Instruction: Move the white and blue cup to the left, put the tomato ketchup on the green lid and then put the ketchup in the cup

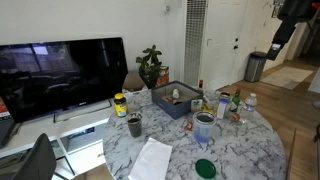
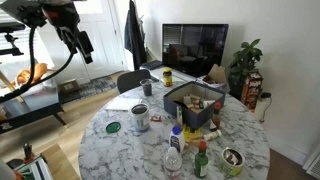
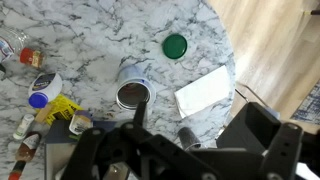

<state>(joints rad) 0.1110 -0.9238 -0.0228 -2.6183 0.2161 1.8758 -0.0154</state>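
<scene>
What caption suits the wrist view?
Looking down on the marble table: white and blue cup, green lid and white paper.

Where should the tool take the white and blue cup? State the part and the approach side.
Take the white and blue cup across its round wall near the rim, coming straight down: it stands upright, mouth up, with bare marble table around it.

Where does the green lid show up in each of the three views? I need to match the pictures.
Exterior view: the green lid lies bottom centre, directly below the white and blue cup in the picture.
Exterior view: the lid lies left of centre, just left of the cup.
Wrist view: the lid lies upper centre, up and right of the cup.
Shared landmark: the white and blue cup, next to the lid in all three.
</scene>
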